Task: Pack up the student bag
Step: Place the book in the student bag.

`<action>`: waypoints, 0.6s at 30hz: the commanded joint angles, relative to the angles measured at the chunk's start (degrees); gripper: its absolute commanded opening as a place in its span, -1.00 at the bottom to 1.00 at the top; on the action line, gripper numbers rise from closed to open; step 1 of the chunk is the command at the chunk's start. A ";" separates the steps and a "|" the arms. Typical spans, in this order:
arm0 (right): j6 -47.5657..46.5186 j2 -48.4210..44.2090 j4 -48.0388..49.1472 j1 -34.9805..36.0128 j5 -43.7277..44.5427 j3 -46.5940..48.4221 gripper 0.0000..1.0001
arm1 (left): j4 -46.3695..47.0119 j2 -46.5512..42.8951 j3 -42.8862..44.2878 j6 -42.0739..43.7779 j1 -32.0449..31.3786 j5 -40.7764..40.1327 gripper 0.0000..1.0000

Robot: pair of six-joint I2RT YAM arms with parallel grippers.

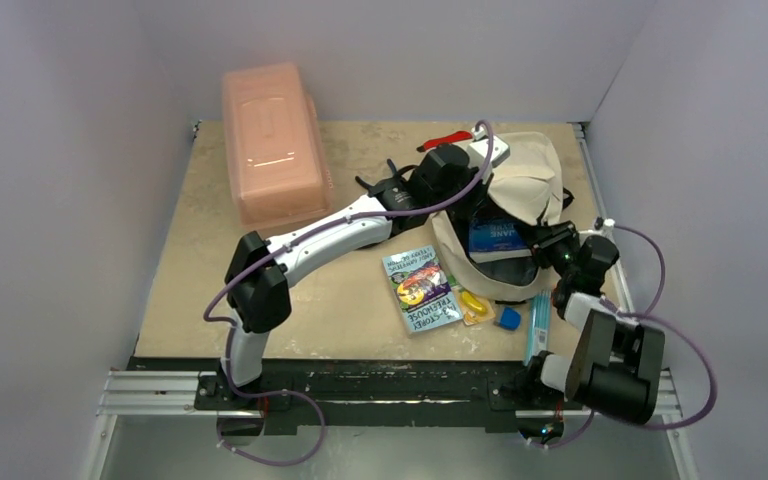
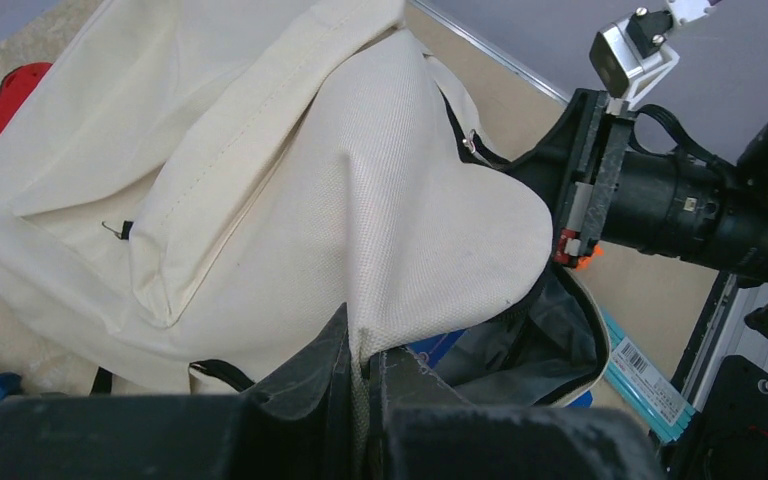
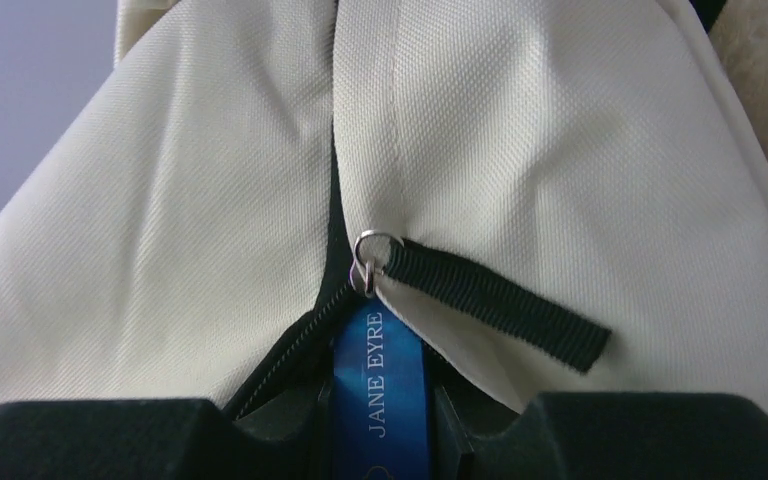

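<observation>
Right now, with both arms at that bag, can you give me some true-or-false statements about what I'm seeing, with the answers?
1. The left gripper pinches the student bag's cream fabric. True.
2. The right gripper is empty. False: it holds a blue book marked Jane Eyre at the bag's opening.
3. The pink box sits inside the bag. False: it stands on the table, well left of the bag.
4. A colourful paperback lies on the table outside the bag. True.
</observation>
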 commanded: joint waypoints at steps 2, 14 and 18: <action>-2.80 12.68 26.96 4.57 7.99 5.71 -1.00 | 3.87 0.09 5.05 -2.50 -0.63 0.82 -1.00; -21.02 6.77 -21.07 5.70 15.74 15.91 0.79 | 2.05 2.40 6.42 -3.48 -0.63 1.71 -1.00; -26.86 -1.19 -36.58 5.81 19.03 17.30 0.98 | 1.69 2.72 6.51 -4.53 -0.63 2.58 -1.00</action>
